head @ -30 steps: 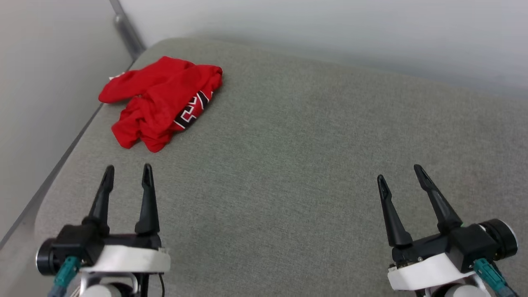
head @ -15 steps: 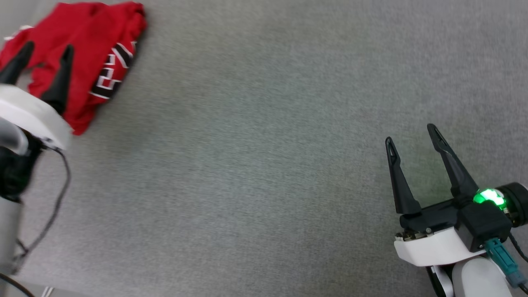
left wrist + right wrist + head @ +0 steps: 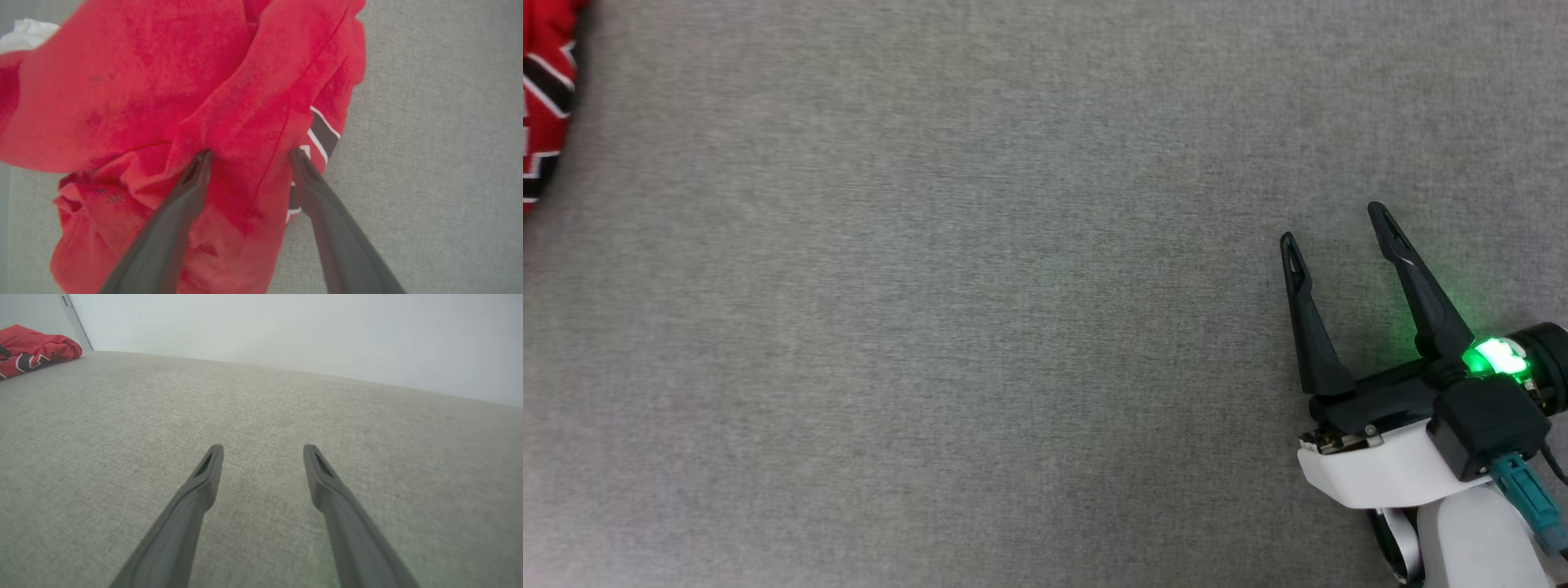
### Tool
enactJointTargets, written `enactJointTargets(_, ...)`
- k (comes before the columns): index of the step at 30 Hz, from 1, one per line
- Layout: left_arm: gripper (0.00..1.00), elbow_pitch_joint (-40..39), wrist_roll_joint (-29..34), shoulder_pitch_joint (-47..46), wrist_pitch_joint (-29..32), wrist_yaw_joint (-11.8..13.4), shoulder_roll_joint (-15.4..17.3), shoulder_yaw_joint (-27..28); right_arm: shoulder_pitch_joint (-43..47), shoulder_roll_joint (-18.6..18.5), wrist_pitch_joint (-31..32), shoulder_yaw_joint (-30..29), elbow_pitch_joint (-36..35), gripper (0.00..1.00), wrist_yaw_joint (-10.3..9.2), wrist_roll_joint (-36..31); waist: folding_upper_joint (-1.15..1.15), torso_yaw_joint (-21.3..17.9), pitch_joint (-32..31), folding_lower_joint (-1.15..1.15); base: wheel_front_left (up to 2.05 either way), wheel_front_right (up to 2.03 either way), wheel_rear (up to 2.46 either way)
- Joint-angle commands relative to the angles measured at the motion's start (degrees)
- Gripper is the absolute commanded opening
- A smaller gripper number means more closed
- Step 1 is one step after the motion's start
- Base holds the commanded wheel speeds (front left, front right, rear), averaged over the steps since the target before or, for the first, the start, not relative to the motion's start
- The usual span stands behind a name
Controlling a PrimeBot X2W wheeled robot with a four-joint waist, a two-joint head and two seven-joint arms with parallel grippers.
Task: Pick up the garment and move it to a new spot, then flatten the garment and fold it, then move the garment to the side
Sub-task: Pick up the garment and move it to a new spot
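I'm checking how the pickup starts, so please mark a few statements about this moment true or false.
1. The left gripper is open, its fingertips at the garment. True.
2. The right gripper holds the garment. False: it is open above the bare grey cushion, well apart from the garment.
3. The garment is folded flat. False: it lies crumpled.
4. A green light glows behind the right gripper's fingers. True.

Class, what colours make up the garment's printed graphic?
Black and white, on the red garment; best in the left wrist view.
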Motion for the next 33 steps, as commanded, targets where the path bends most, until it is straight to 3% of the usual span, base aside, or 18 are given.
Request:
enactJointTargets(1, 1.0, 1.14, -0.36, -1.52, 1.37, 1.09, 0.68, 0.35, -0.56, 0.06, -0.09, -0.16, -0.07, 1.0, -0.02, 0.2, 0.0, -1.4, 1.67, -0.01, 0.0, 0.0, 0.0)
enactJointTargets(8, 1.0, 4.11, -2.01, -1.38, 6.91, 0.75, -1.05, -2.09, -1.36, 0.1, -0.04, -1.14, -0.8, 1.0, -0.04, -0.11, 0.0, -1.93, 3.13, -0.01, 0.0, 0.0, 0.0)
enactJointTargets(9, 0.3, 4.31, -2.27, -1.09, 7.46, 0.56, -1.51, -2.56, -1.43, 0.12, -0.04, -1.23, -0.9, 1.0, -0.04, -0.14, 0.0, -1.89, 3.17, -0.01, 0.0, 0.0, 0.0)
enactJointTargets(10, 0.0, 4.49, -2.6, -1.07, 7.43, 0.42, -1.84, -2.69, -1.49, 0.15, -0.04, -1.26, -0.9, 1.0, -0.04, -0.23, 0.0, -1.85, 3.13, -0.01, 0.0, 0.0, 0.0)
enactJointTargets(13, 0.0, 4.67, -3.03, -1.36, 5.51, 0.35, -2.96, -2.15, -1.49, 0.22, -0.04, -1.27, -0.28, 1.0, -0.04, -0.37, 0.0, -1.61, 2.22, -0.01, 0.0, 0.0, 0.0)
enactJointTargets(17, 0.0, 4.78, -2.6, -1.75, 2.41, -0.05, -2.05, -1.37, -1.23, 0.3, -0.05, -0.73, 0.71, 1.0, -0.04, -0.43, 0.0, -1.38, -0.56, -0.01, 0.0, 0.0, 0.0)
enactJointTargets(24, 0.0, 3.55, -4.64, -2.28, -4.78, -0.69, -2.19, 1.03, 0.09, 0.43, -0.1, 0.18, 3.53, 1.0, -0.04, 0.49, 0.0, -1.85, -9.13, -0.01, 0.0, 0.0, 0.0)
enactJointTargets(33, 0.0, -5.67, -7.84, 0.54, -11.17, -0.79, -1.71, 0.46, 2.58, 0.48, -0.11, -0.28, 6.11, 1.0, -0.04, 3.43, 0.0, -3.16, -20.04, -0.01, 0.0, 0.0, 0.0)
